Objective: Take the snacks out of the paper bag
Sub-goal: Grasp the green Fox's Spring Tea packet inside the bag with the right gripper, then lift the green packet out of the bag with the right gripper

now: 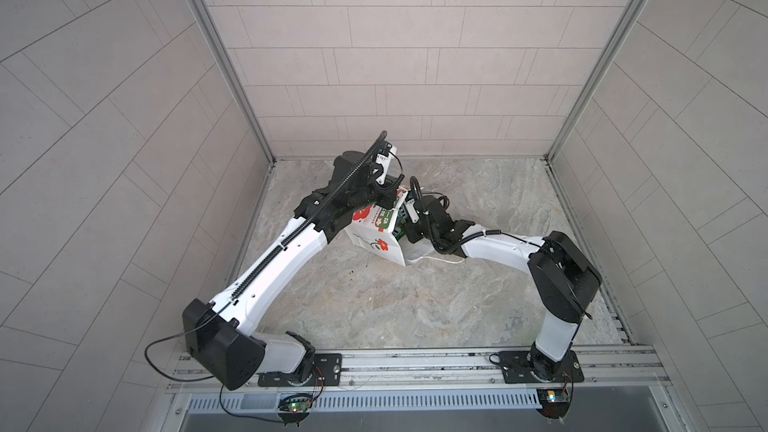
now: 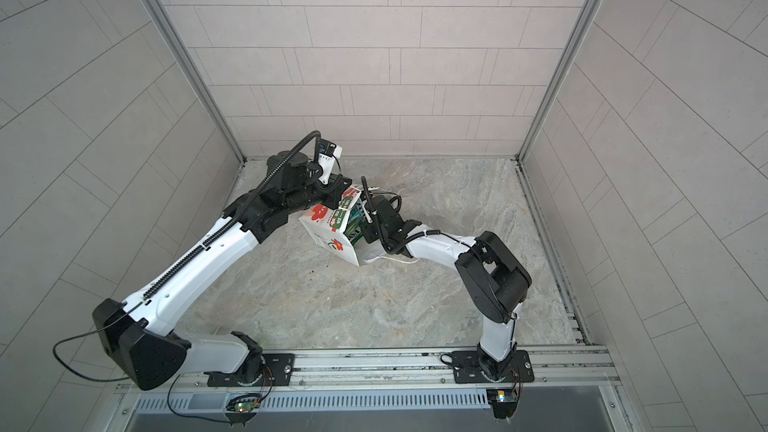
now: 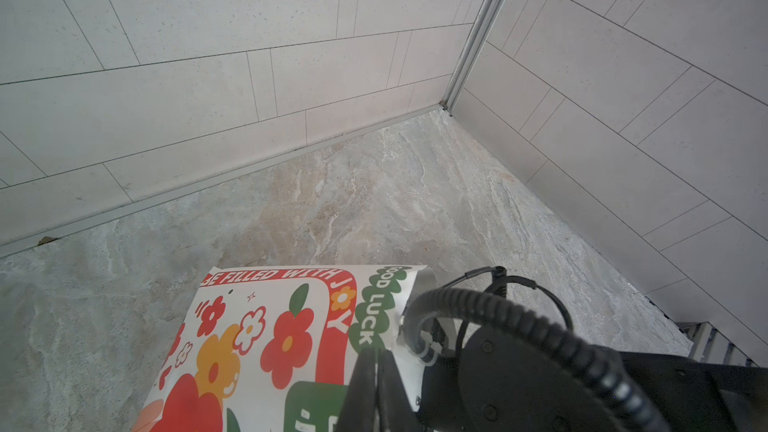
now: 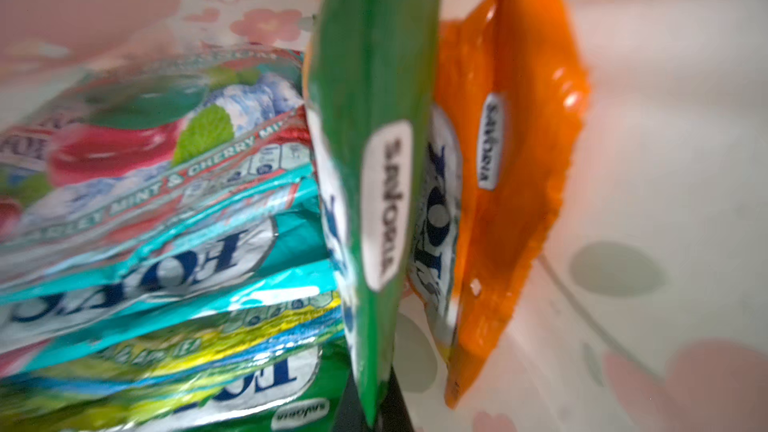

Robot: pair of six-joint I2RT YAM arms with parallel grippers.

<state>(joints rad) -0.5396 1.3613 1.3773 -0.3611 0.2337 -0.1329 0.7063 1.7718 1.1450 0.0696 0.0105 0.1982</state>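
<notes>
- Paper bag (image 1: 374,238) (image 2: 328,234) mid-table (image 1: 415,305), tipped over, mouth facing the right arm in both top views.
- Left gripper (image 3: 376,384) at the bag's upper rim, jaws pressed together on the paper edge.
- Right gripper (image 4: 376,415) deep inside the bag, jaws pinching a green packet (image 4: 374,76) by its edge.
- Orange packet (image 4: 519,160) just beside that one; teal packets (image 4: 166,209) stacked on the other side, all inside the bag.

Tall white paper bag w/ red flower print (image 2: 326,229) tilted on grey marble bench (image 2: 332,305). L gripper (image 2: 342,200) at bag rim. R gripper (image 2: 368,227) in bag mouth, fingers hidden. Green glossy packet (image 2: 354,218) showing there.
</notes>
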